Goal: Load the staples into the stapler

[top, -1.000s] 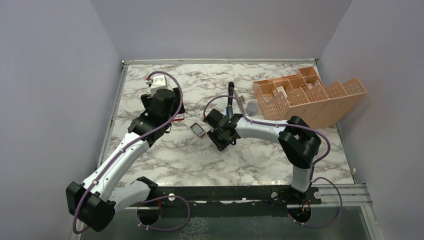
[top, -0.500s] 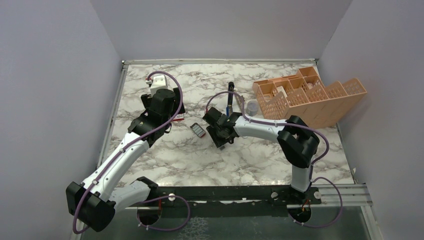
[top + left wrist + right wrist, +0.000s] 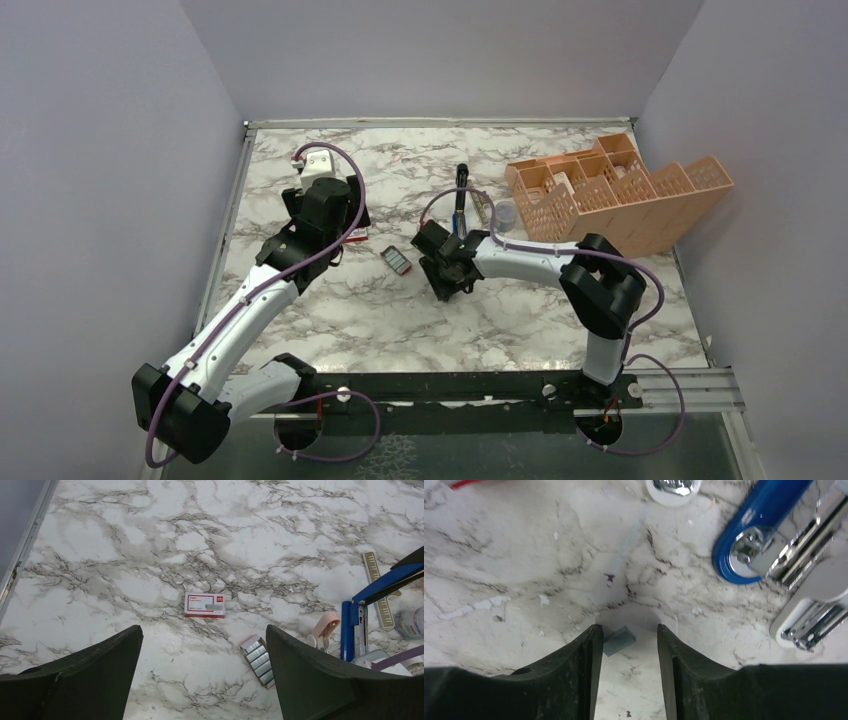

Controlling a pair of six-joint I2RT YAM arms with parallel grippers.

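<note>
The staples (image 3: 258, 654) lie as silvery strips in a small tray (image 3: 397, 260) on the marble. A little way off lies the red-and-white box (image 3: 204, 604). One short grey strip of staples (image 3: 619, 641) rests on the table against the left fingertip of my right gripper (image 3: 626, 630). Its jaws stand apart and clamp nothing. The blue stapler (image 3: 754, 535) lies open just beyond, its chrome channel (image 3: 804, 550) showing. In the top view the stapler (image 3: 460, 195) is a slim dark bar. My left gripper (image 3: 204, 630) hovers wide open above the box and tray.
An orange divided organizer (image 3: 620, 190) stands at the back right. A pink staple remover (image 3: 325, 626) and a thin metal strip (image 3: 378, 595) lie beside the stapler. A small clear cup (image 3: 506, 213) sits near the organizer. A metal rail (image 3: 232, 200) edges the table's left side.
My right wrist has shifted slightly to the right, toward the stapler. The left arm, the tray and the box have not moved.
</note>
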